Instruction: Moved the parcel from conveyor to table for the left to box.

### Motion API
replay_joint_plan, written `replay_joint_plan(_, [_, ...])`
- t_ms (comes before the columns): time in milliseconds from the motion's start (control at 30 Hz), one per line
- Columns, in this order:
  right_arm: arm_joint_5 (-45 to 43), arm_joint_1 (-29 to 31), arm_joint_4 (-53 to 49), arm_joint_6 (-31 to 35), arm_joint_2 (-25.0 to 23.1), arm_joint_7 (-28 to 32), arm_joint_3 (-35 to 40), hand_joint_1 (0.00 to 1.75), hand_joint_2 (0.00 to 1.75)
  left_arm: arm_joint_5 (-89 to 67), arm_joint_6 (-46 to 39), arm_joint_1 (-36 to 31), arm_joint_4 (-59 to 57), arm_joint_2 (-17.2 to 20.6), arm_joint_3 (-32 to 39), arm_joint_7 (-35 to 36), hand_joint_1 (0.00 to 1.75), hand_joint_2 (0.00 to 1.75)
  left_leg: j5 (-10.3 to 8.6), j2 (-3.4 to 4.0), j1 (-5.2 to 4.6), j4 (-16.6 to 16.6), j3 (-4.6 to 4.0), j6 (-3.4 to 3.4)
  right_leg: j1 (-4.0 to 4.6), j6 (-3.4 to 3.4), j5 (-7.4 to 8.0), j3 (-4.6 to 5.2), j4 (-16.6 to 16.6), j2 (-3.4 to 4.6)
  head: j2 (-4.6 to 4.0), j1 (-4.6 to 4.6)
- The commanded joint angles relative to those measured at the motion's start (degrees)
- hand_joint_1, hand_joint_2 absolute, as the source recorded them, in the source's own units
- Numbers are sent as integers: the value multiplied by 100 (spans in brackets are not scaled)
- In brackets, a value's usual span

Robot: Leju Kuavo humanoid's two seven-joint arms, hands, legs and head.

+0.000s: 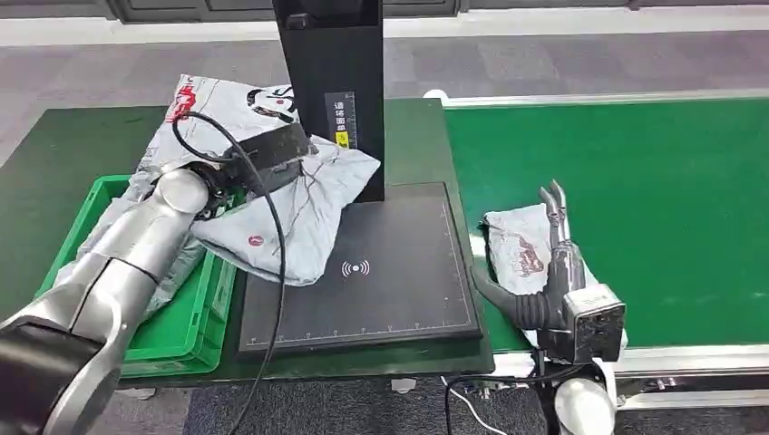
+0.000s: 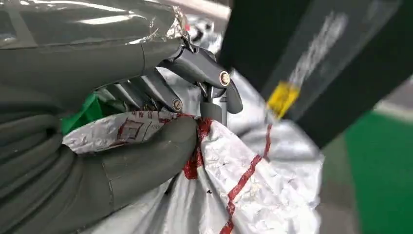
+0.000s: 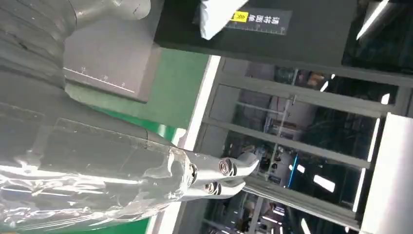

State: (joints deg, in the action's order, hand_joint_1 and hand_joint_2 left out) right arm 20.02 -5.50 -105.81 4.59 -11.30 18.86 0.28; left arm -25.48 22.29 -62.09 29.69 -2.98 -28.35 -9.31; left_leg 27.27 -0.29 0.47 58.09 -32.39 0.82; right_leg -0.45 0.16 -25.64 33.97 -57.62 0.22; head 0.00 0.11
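Note:
A grey parcel (image 1: 313, 204) with red print hangs over the edge of the black scale pad (image 1: 381, 290) and the green bin (image 1: 181, 331). My left hand (image 1: 258, 163) pinches its top edge; in the left wrist view the thumb (image 2: 146, 156) and fingers (image 2: 195, 68) clamp the crumpled parcel (image 2: 253, 195). On the conveyor belt (image 1: 635, 199) lies a smaller grey parcel (image 1: 512, 249). My right hand (image 1: 558, 240) is over its right side, fingers (image 3: 219, 175) straight and holding nothing.
A black scanner post (image 1: 331, 82) stands at the back of the pad, right beside the held parcel. Another grey parcel (image 1: 222, 100) lies behind my left hand on the dark green table (image 1: 63, 154). More grey wrapping (image 1: 104, 231) sits in the bin.

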Motion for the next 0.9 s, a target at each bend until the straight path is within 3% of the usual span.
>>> replay_joint_plan(33, [56,-57,-87,-88,-165,43,-350,0,175,805,-24,40,2016,800,1650,322,175,175,1,32,-2,3,-14,0,-1,-2,7,26,-6,28,0,0])
replay_joint_plan(300, [67,-112,-128,-104,-236,22,-414,0,175,358,-304,-122,2435,1192,1795,693,175,175,-2,24,1,-2,-10,2,2,-3,4,27,-5,20,0,0])
replay_joint_plan(500, [172,-142,-251,-248,-335,-17,-593,0,175,-1440,-540,-824,1496,1497,1485,1239,175,175,-4,20,7,9,-23,10,6,-4,3,36,-18,18,0,0])
replay_joint_plan(667, [142,-136,-224,-314,-240,-30,-596,0,175,-2241,-570,-601,1179,1898,1151,1315,175,175,-11,18,1,-11,-5,10,1,-9,8,24,-2,14,0,0])
replay_joint_plan(900, [134,-123,-200,-312,-202,-28,-559,0,175,-2483,-493,-571,1161,1952,1075,1400,175,175,-12,13,6,-14,-5,8,7,-9,9,21,5,7,0,-2])
